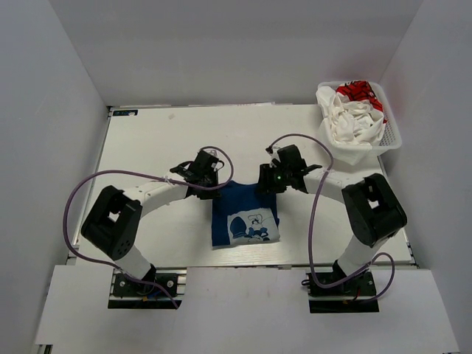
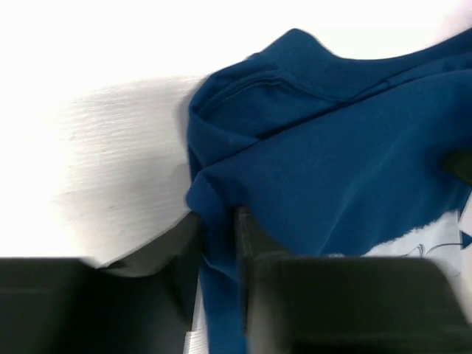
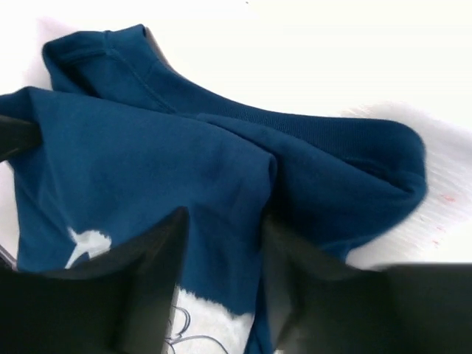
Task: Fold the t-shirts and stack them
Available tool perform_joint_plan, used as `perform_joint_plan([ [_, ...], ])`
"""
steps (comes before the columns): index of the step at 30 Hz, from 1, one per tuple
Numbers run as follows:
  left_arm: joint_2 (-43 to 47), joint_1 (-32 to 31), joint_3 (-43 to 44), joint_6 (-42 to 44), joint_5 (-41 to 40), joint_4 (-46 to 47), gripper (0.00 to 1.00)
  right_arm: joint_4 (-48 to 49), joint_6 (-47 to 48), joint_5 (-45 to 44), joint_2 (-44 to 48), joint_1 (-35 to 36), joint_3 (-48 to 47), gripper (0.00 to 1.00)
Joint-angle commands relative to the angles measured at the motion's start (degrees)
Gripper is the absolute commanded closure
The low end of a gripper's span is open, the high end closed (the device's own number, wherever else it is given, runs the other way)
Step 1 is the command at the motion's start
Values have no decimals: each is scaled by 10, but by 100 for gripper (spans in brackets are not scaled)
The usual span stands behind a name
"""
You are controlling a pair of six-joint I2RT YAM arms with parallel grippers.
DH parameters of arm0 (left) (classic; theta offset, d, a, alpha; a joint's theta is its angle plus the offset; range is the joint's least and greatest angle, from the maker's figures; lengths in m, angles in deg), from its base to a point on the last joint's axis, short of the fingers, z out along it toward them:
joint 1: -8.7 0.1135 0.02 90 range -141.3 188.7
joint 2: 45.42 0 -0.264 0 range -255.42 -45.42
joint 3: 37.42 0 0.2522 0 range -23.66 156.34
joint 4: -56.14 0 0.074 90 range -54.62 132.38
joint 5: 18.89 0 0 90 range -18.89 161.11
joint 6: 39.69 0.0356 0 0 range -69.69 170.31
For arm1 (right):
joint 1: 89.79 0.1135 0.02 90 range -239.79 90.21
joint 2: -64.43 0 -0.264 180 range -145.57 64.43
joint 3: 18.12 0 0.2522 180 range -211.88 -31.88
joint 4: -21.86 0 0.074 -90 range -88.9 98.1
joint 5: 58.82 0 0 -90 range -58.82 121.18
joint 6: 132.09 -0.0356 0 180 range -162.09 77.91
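Observation:
A blue t-shirt (image 1: 243, 214) with a white printed graphic lies folded near the table's front middle. My left gripper (image 1: 209, 181) is at its far left corner. In the left wrist view the gripper (image 2: 219, 221) is shut on a pinched fold of the blue t-shirt (image 2: 332, 147). My right gripper (image 1: 267, 181) is at the far right corner. In the right wrist view it (image 3: 225, 228) stands open, its jaws apart over the blue t-shirt (image 3: 147, 147). White clothes and a red and black one lie crumpled in the basket.
A white mesh basket (image 1: 394, 140) stands at the back right corner of the white table (image 1: 147, 140). Grey walls close in the left, back and right. Purple cables loop from both arms over the table.

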Motion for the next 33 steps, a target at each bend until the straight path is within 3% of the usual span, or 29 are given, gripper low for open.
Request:
perform_joint_plan([
  [1, 18, 2, 7, 18, 28, 35, 70, 39, -8, 25, -12, 1, -18, 54],
  [2, 18, 2, 7, 18, 28, 35, 76, 39, -9, 31, -16, 1, -19, 72],
  [3, 18, 2, 7, 18, 34, 30, 91, 41, -13, 36, -9, 3, -18, 88],
  [4, 18, 2, 7, 18, 34, 30, 99, 51, -15, 41, -3, 4, -7, 100],
  [8, 79, -11, 0, 28, 31, 16, 100, 49, -22, 29, 93, 8, 30, 100],
  [13, 228, -11, -54, 55, 113, 77, 100, 7, -47, 35, 233, 8, 86, 100],
  [17, 262, -11, -77, 55, 139, 109, 100, -11, -84, 11, 322, 7, 127, 100],
  [21, 200, -11, -41, 60, 95, 98, 100, 9, -98, -64, 344, 4, 147, 100],
  [28, 71, 4, 21, 67, 16, 128, 100, -4, -132, -204, 262, -9, 108, 100],
  [33, -14, 10, 71, 77, -14, 136, 100, 8, -115, -225, 198, -28, 91, 100],
])
